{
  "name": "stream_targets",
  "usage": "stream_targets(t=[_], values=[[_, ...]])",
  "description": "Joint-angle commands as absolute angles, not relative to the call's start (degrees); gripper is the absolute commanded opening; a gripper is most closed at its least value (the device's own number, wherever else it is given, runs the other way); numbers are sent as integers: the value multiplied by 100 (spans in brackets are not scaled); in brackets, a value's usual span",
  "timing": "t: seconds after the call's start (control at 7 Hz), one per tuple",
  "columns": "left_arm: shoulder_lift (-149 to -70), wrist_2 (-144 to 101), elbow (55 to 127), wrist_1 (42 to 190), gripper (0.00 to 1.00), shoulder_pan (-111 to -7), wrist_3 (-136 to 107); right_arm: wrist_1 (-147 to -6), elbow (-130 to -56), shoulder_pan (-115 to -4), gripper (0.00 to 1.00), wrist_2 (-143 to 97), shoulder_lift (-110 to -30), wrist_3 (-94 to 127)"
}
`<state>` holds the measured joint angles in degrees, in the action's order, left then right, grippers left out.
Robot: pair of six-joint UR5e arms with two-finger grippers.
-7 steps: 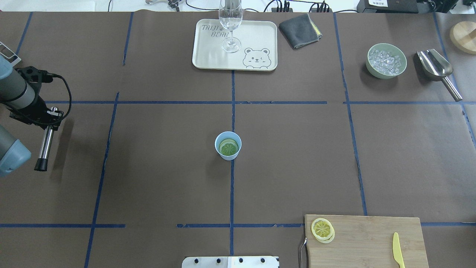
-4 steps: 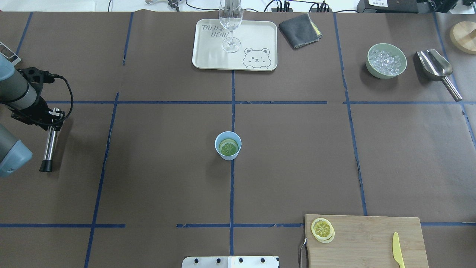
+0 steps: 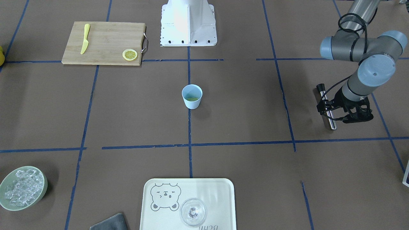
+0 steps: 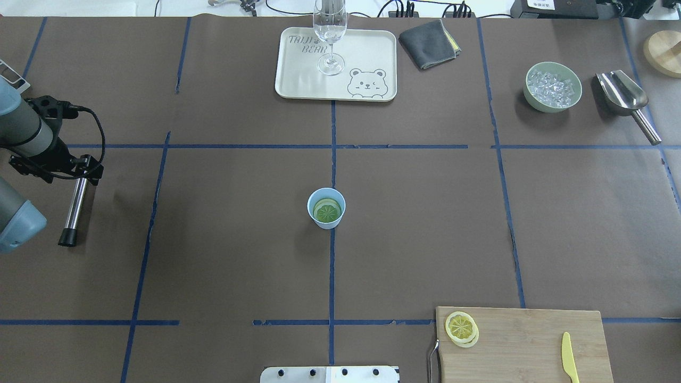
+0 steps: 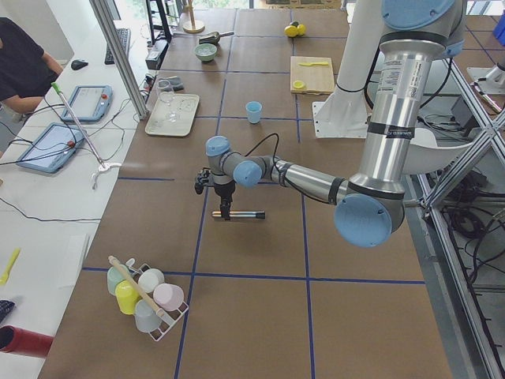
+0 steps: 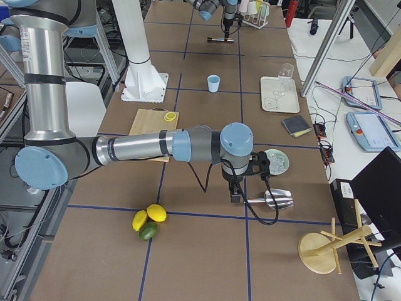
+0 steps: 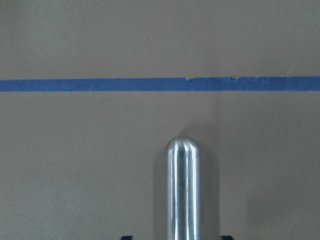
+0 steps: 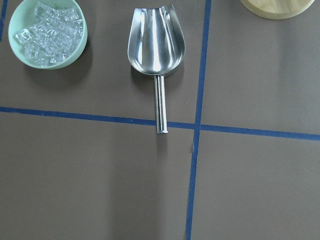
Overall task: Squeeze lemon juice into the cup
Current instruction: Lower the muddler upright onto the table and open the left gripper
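The light blue cup (image 4: 325,224) stands at the table's middle, also in the front-facing view (image 3: 192,103), with a greenish wheel-patterned slice (image 4: 326,211) lying inside it. The yellow lemon (image 4: 461,326) rests cut face up on the wooden board's corner (image 3: 130,54). Far off at the table's left, my left gripper (image 4: 81,173) stands open over a steel rod with a black tip (image 4: 74,210) that lies on the table; the wrist view shows the rod (image 7: 183,192) with gaps to both fingers. My right gripper (image 6: 235,195) hangs by the scoop; whether it is open or shut I cannot tell.
A cream tray (image 4: 367,53) with a stemmed glass (image 4: 330,37) and a grey cloth (image 4: 429,43) sit at the far edge. An ice bowl (image 4: 552,88) and steel scoop (image 4: 622,96) are far right. The cutting board (image 4: 526,346) holds a yellow knife (image 4: 569,357).
The left gripper shifted slightly right and the rod settled lower, its upper end now under the gripper. The cup and lemon have not moved.
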<state>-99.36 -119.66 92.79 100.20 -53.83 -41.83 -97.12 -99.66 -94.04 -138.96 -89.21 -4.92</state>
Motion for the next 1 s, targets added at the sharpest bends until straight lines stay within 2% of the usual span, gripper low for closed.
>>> stream_targets(t=[0.0, 0.29, 0.57, 0.86], values=[[-10115, -12023, 9648, 10020, 100, -5431, -4219, -9712, -9967, -9404, 100, -13896, -8930, -492], [-10668, -12006, 9790, 10002, 100, -5484, -4500, -9721, -9932, -9404, 100, -13904, -8930, -492], [-10618, -12006, 10474, 9923, 100, -5895, -4456, -9729, -9897, -9404, 100, -13896, -8912, -501], [-10582, -12015, 10573, 9740, 100, -6536, -3523, -9747, -9905, -9404, 100, -13904, -8947, -492]])
